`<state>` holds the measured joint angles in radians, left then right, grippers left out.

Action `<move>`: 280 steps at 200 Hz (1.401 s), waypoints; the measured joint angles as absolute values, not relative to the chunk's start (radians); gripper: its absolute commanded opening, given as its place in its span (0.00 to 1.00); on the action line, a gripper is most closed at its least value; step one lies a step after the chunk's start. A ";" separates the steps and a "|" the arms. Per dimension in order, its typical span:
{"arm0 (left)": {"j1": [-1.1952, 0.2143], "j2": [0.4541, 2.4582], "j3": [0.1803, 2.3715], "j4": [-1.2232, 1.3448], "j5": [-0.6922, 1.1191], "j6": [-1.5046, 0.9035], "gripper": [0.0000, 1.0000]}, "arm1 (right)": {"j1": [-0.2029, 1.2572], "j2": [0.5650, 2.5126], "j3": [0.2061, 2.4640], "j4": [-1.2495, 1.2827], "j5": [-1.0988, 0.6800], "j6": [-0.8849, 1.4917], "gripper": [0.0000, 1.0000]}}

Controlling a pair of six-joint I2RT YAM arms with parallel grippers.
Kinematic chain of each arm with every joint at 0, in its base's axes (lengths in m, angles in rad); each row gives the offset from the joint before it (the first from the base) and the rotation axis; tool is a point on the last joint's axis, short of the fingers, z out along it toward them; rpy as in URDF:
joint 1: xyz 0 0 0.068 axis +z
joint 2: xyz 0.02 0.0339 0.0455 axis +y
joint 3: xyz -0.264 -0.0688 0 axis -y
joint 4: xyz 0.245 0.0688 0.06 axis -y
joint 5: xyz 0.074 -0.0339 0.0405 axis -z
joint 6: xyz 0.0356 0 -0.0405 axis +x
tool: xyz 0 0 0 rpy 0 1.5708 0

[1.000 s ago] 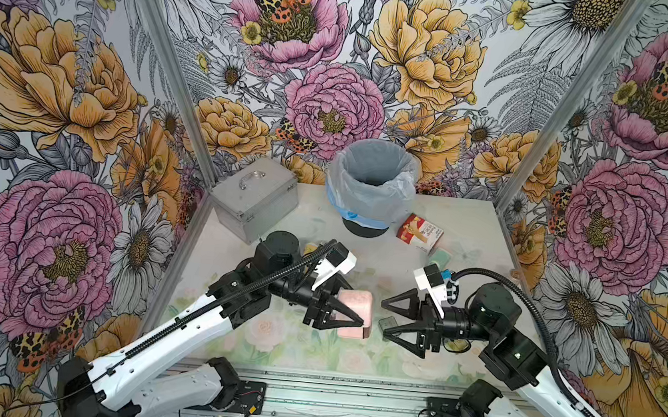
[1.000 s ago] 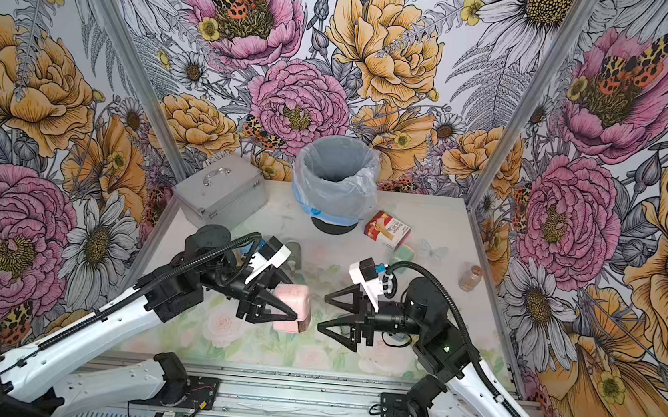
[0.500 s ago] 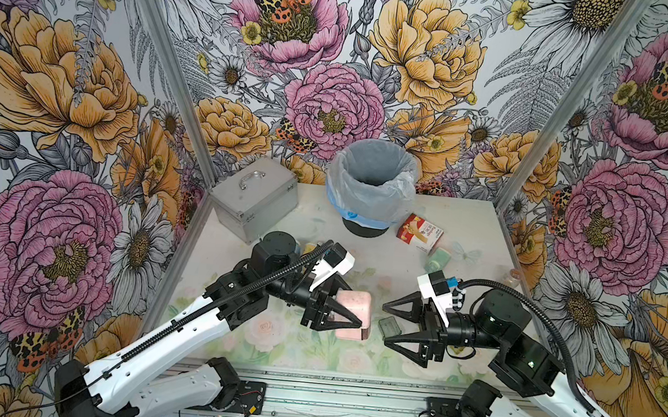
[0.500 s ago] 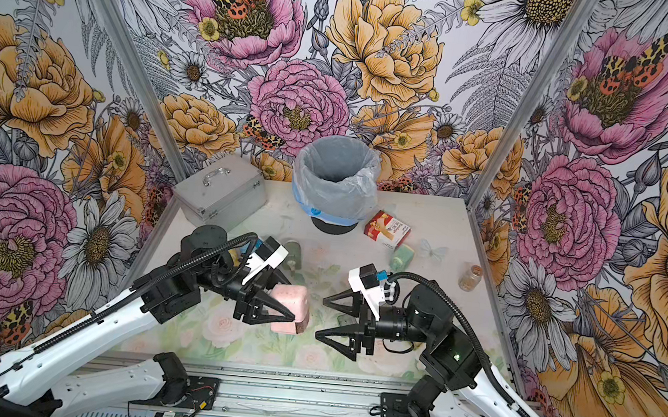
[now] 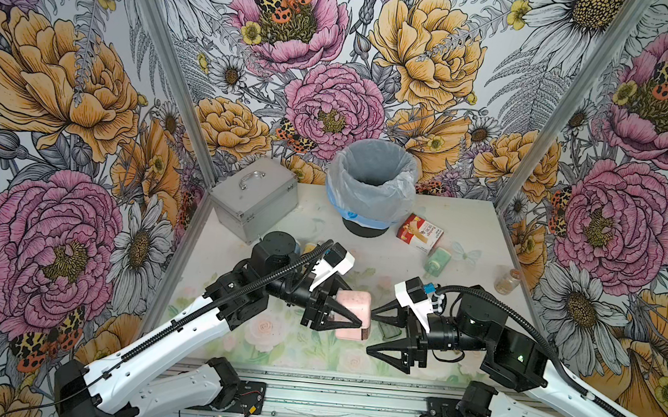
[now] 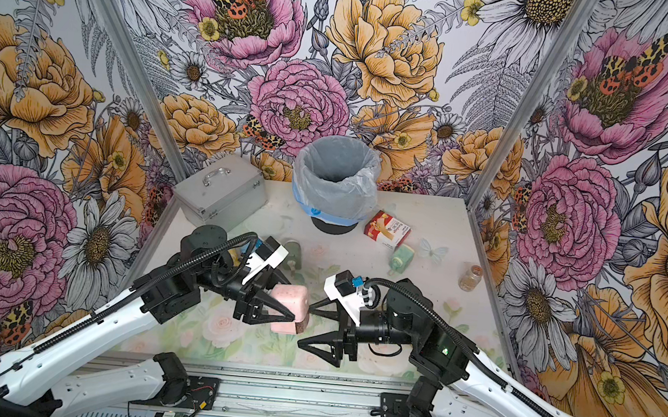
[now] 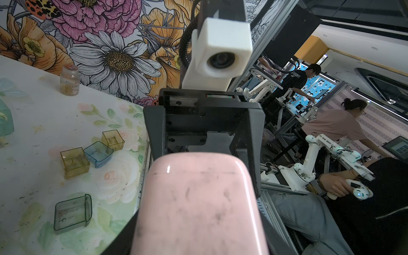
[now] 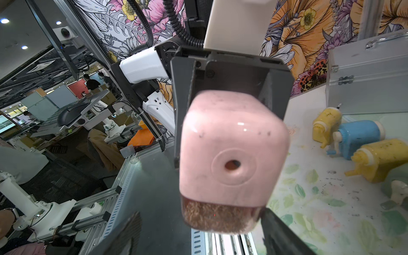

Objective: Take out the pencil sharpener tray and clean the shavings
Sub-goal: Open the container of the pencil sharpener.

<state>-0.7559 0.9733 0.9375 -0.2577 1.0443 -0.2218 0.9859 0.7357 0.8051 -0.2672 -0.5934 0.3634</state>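
Note:
My left gripper (image 5: 356, 308) (image 7: 198, 231) is shut on the pink pencil sharpener (image 5: 353, 305) (image 6: 290, 299) and holds it above the table, near the front edge. The sharpener's pencil hole faces the right wrist camera (image 8: 230, 164). Its brown see-through tray (image 8: 218, 217) (image 5: 364, 334) sits in the lower end, packed with brownish shavings (image 8: 209, 215). My right gripper (image 5: 370, 330) (image 6: 304, 325) (image 8: 201, 212) is open, with one finger on each side of the tray end; one finger is close to the tray corner and the other stands apart.
At the back stand a lined bin (image 5: 372, 188), a metal case (image 5: 254, 197) and a red box (image 5: 420, 231). Empty trays (image 7: 74, 162) (image 7: 72, 212) lie on the mat. Yellow and blue sharpeners (image 8: 357, 136) lie by the case, and a green one (image 5: 438, 261) and a jar (image 5: 507, 279) lie at the right.
My right gripper has moved left up to the sharpener's tray end and its jaws have narrowed. The left gripper has kept the sharpener almost in place.

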 measured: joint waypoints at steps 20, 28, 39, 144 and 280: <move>-0.756 0.973 0.937 -0.258 1.044 -0.222 0.19 | 0.998 0.754 0.817 -0.273 -0.572 0.353 0.80; -0.756 0.973 0.937 -0.258 1.044 -0.222 0.19 | 1.003 0.760 0.820 -0.273 -0.566 0.350 0.80; -0.756 0.973 0.937 -0.258 1.044 -0.223 0.19 | 1.009 0.766 0.822 -0.273 -0.556 0.346 0.79; -0.756 0.968 0.937 -0.236 1.045 -0.237 0.20 | 1.031 0.788 0.848 -0.279 -0.494 0.339 0.67; -0.756 0.957 0.933 -0.217 1.045 -0.236 0.22 | 1.036 0.800 0.849 -0.243 -0.486 0.384 0.51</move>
